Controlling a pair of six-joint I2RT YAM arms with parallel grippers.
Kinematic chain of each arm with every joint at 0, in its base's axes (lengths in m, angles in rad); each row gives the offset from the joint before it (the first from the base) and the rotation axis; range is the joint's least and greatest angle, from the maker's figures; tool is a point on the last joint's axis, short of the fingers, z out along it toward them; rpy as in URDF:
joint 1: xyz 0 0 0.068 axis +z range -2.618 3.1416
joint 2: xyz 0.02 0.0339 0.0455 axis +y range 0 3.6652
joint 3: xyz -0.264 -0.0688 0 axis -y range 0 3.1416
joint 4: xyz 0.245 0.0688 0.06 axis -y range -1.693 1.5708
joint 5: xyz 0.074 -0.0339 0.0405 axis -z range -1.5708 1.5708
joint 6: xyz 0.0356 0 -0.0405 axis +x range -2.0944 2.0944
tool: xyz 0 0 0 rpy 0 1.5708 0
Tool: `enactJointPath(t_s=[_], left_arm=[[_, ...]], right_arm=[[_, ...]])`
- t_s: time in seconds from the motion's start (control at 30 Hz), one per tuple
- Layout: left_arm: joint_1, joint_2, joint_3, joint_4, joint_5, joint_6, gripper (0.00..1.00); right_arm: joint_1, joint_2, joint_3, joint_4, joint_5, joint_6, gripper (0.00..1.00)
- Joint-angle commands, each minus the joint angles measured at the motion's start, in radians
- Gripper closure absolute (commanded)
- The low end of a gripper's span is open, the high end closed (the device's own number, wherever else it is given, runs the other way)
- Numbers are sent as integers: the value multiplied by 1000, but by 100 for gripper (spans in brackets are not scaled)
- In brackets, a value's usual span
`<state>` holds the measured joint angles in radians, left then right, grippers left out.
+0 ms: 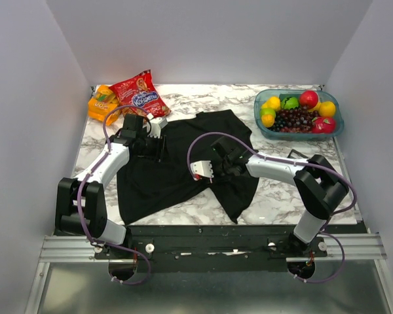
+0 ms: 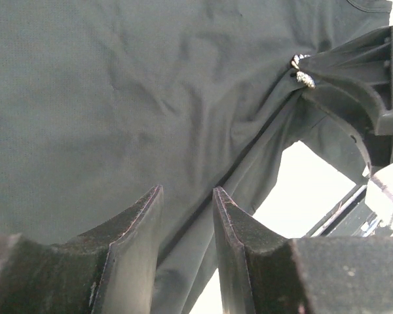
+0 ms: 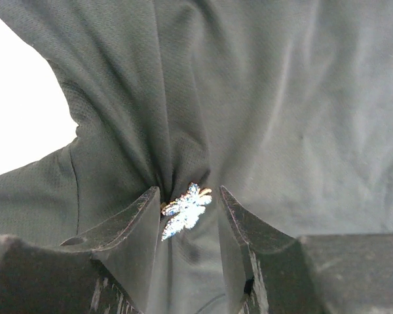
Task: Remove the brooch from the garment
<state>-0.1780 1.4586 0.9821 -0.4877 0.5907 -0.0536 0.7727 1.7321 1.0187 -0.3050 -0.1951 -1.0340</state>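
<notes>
One glinting brooch (image 3: 187,210) is sitting low in the centre of the right wrist view, squarely between the fingers of the right gripper (image 3: 188,193). I am reading that gripper as part open around it; the garment (image 1: 157,176) is bunching into tight folds all running toward the brooch, and in the left wrist view the cloth is tenting up to the ornament at the upper right. So the grasp is not yet made, and neither is the separation. The brooch is not yet free of the black cloth, and I am judging that closing on it and a pull away from the fabric are what remain. The left gripper (image 2: 187,191) is hanging over the shirt's upper left part with its fingers nearly together and a fold running under the gap; I cannot tell whether it is pinching cloth or only hovering. In the top view a fruit bowl (image 1: 338,125) is sitting at the upper right, with a red snack bag (image 1: 139,91) and an orange box (image 1: 101,104) at the upper left, all well apart from the work. Only the clinging cloth itself seems to be standing in my way.
</notes>
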Motion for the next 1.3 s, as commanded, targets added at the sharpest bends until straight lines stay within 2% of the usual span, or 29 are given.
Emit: enactJointPath(t_s=[0.0, 0.13, 0.2, 0.33, 0.5, 0.63, 0.83, 1.03, 1.27], left_arm=[[0, -24, -10, 6, 6, 12, 56], [0, -30, -11, 5, 8, 12, 55], [0, -34, -16, 5, 11, 11, 55], [2, -37, -16, 6, 9, 11, 56], [0, -34, -14, 6, 6, 9, 56], [2, -32, -13, 6, 4, 9, 56], [2, -27, -14, 12, 4, 8, 55], [2, -12, 6, 6, 3, 6, 55], [2, 5, 18, 8, 11, 0, 56]], right_arm=[[-3, -52, 18, -19, 22, 18, 52], [-18, -95, 43, -98, -139, 18, 51], [-16, -86, 57, -108, -150, 23, 50], [-16, -23, 110, -105, -89, 78, 50], [-16, 14, 130, -106, -101, 80, 50], [-16, 59, 144, -108, -29, 103, 50], [-16, 49, 130, -115, -18, 127, 49], [-16, 67, 130, -115, 68, 147, 49], [-16, 40, 133, -146, 42, 167, 49]])
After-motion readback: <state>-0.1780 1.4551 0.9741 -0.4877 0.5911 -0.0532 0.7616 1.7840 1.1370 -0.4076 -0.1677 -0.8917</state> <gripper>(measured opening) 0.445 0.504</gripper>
